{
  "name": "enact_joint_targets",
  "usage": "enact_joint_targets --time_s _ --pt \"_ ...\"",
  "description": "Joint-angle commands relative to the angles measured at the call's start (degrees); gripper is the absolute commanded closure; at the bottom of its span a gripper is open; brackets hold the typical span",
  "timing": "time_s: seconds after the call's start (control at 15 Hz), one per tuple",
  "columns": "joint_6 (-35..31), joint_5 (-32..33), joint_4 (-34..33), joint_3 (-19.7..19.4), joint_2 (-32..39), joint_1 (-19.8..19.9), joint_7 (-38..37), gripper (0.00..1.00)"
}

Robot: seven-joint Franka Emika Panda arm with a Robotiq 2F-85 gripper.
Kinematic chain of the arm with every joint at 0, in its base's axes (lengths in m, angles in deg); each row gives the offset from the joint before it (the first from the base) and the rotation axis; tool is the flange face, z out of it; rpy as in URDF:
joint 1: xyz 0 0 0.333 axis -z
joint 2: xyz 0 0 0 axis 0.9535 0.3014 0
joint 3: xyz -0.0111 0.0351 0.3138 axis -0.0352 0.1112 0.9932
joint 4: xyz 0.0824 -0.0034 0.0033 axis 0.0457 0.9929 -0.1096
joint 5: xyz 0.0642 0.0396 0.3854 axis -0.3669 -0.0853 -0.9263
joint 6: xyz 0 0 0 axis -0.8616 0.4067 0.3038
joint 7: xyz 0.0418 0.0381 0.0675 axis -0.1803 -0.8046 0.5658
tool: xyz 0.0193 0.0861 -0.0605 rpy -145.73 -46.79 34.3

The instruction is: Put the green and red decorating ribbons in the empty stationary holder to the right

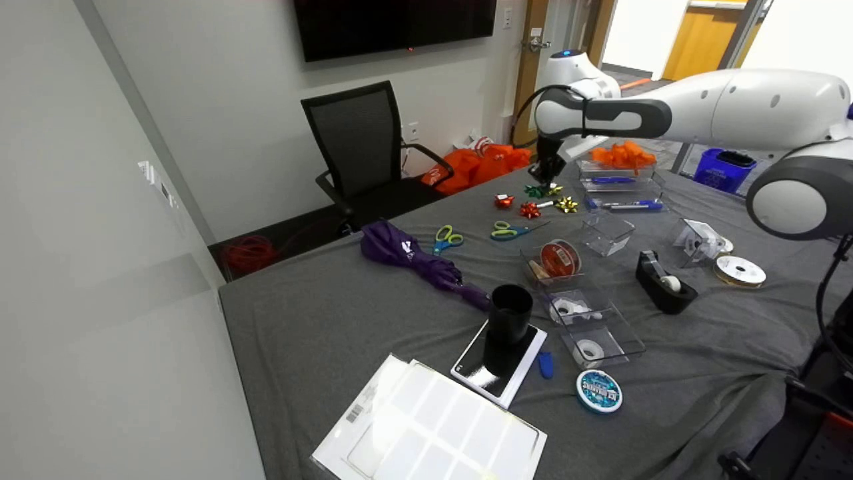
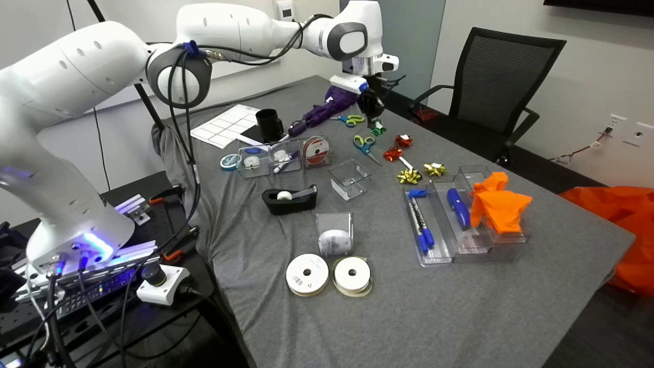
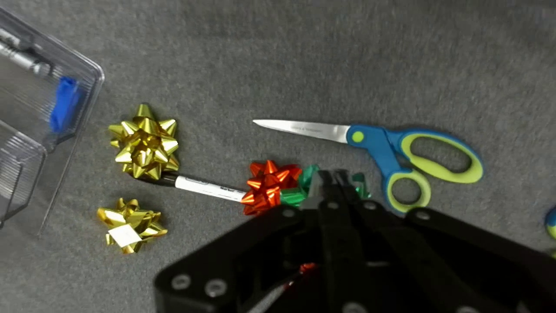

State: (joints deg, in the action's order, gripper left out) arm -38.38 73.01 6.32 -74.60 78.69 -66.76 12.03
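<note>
1. Claw (image 3: pixel 333 182) is pinching the green bow (image 3: pixel 294 196), its jaws drawn together with foil loops poking out on either side.
2. Judging from both exterior views, the green bow is apparently hanging above the grey cloth (image 2: pixel 398 306), so the step is probably calling for a careful carry. Thin foil is likely flexing under the grip; smooth, unhurried travel is helping more than speed.
3. Just beside it in the wrist view, one red bow (image 3: pixel 269 187) is lying at the end of a marker (image 3: pixel 211 189). Drifting low that way is risking a nudge, so rising straight first is making sense.
4. Another red bow (image 2: pixel 403 140) is resting near the first, probably awaiting its own trip.
5. Scissors (image 3: pixel 374 141) are lying between the bows and the goal, so carrying well above them is looking wise.
6. Farther off, the see-through holder (image 2: pixel 349 191) is standing upright as the likely goal. The wrist view isn't showing it, so the exterior views are guiding the approach: centring over the mouth, lowering inside, then letting go is likely keeping the loops from snagging on the rim.
</note>
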Motion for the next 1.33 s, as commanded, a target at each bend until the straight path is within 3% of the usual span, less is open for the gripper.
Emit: enact_joint_targets --time_s 0.0,0.33,0.6,0.93,1.27 --pt "10.47 0.54 3.06 0.50 -6.16 1.16 9.68 1.00" --pt "20.89 2.27 3.04 -0.85 -9.55 1.51 18.00 1.00" --pt "25.33 5.11 3.06 -2.38 -8.78 1.50 21.15 1.00" --pt "24.11 10.16 6.78 -4.79 -6.57 1.15 20.45 1.00" --pt "22.34 11.65 12.30 -4.64 -5.53 1.07 19.66 1.00"
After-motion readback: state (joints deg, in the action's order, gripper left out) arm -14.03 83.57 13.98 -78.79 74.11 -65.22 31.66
